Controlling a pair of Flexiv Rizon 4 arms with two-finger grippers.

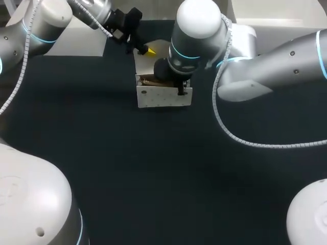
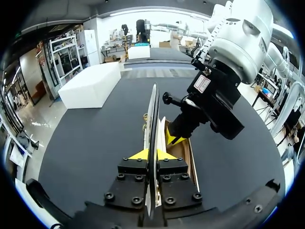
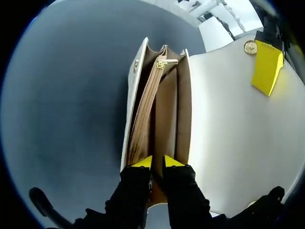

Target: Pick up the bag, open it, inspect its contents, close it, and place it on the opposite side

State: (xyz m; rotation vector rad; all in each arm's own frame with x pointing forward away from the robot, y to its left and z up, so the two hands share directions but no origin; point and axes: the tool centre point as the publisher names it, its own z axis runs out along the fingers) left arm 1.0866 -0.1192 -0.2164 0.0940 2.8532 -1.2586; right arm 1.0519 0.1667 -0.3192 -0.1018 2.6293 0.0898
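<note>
A white bag (image 1: 163, 97) stands at the back middle of the table, its mouth facing up and its flap (image 1: 161, 48) lifted behind it. My left gripper (image 1: 149, 51) is shut on the flap's edge (image 2: 153, 109), which runs between its fingers. My right gripper (image 3: 158, 162) points down into the bag's tan interior (image 3: 167, 109), beside a zipped inner pocket (image 3: 143, 114). Its yellow tips stand slightly apart over an inner partition. The left gripper's yellow finger (image 3: 267, 67) shows on the flap near the gold clasp (image 3: 250, 46). From above, my right wrist (image 1: 196, 41) hides most of the bag's mouth.
A white box (image 1: 76, 38) sits at the back left of the dark table (image 1: 153, 178). Another white block (image 1: 276, 25) lies at the back right, also seen as the white box ahead of the left gripper.
</note>
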